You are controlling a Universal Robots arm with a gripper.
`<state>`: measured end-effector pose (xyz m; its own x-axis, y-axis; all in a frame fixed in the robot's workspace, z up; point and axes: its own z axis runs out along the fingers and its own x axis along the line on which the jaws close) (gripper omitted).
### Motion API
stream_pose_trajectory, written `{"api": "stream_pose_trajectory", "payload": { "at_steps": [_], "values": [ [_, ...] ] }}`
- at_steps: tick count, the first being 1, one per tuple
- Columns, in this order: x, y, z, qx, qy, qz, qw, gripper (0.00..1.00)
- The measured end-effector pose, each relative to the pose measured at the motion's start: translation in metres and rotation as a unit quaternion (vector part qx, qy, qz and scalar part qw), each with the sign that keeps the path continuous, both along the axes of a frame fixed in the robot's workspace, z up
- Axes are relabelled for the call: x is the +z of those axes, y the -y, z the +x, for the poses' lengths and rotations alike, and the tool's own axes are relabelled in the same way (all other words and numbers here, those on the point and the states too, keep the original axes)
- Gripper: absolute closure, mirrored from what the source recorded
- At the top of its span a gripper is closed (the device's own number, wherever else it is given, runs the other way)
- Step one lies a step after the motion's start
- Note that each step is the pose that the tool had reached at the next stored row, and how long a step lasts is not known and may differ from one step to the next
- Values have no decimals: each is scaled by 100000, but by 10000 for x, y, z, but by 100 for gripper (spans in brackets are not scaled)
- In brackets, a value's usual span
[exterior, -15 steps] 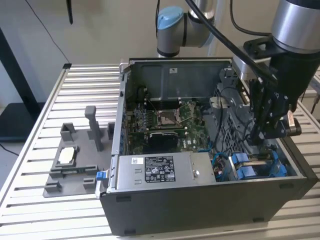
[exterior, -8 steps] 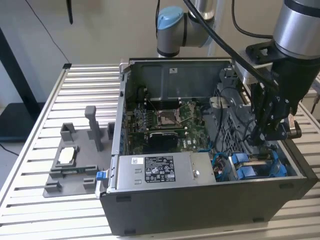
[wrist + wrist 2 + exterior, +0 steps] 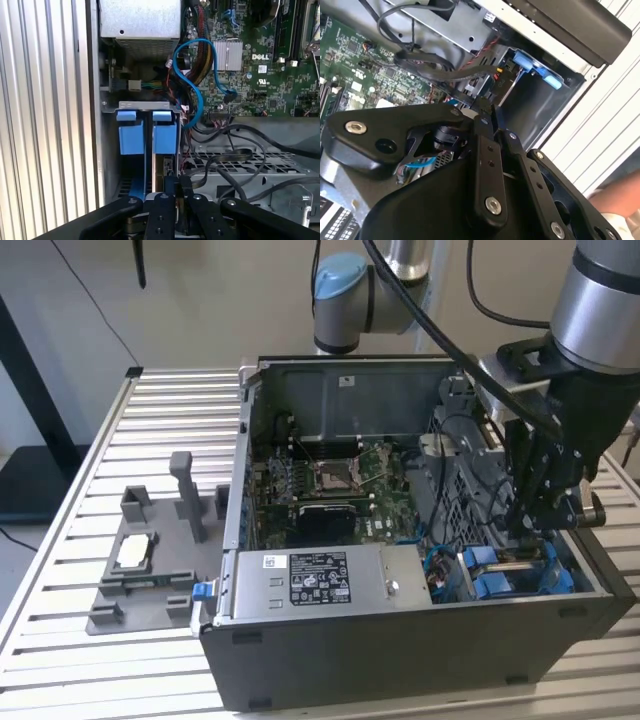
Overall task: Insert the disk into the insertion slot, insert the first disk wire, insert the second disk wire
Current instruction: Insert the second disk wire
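I see the disk (image 3: pixel 161 172) standing on edge inside the insertion slot (image 3: pixel 142 105), its thin side facing the first wrist view, with the bright blue carrier tabs (image 3: pixel 165 135) capping the end of the cage. The slot sits in the lower corner of the open computer case (image 3: pixel 400 640), at the exterior view's right (beside the labelled silver power-supply box (image 3: pixel 310 580)). My gripper (image 3: pixel 173 186) is lowered into that corner, its black fingers (image 3: pixel 160 215) drawn close together right at the near end of the disk; I cannot tell whether they pinch anything. A light blue cable (image 3: pixel 197 75) loops from the green motherboard (image 3: pixel 260 55) toward the cage, among black wires (image 3: pixel 235 155). The case rests on a slatted metal table (image 3: pixel 120 440), and a grey fixture (image 3: pixel 150 560) stands right beside it.
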<state>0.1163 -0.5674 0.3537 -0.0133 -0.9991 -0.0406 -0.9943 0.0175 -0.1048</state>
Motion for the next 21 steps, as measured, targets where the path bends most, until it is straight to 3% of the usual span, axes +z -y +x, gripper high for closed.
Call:
{"api": "stream_pose_trajectory", "payload": {
  "at_steps": [5,11,21],
  "values": [
    [-44,31,12,-1,-1,440,99999,84],
    [-82,33,20,-2,0,834,99997,84],
    [-120,38,48,-9,-6,1079,99994,84]
  ]
}}
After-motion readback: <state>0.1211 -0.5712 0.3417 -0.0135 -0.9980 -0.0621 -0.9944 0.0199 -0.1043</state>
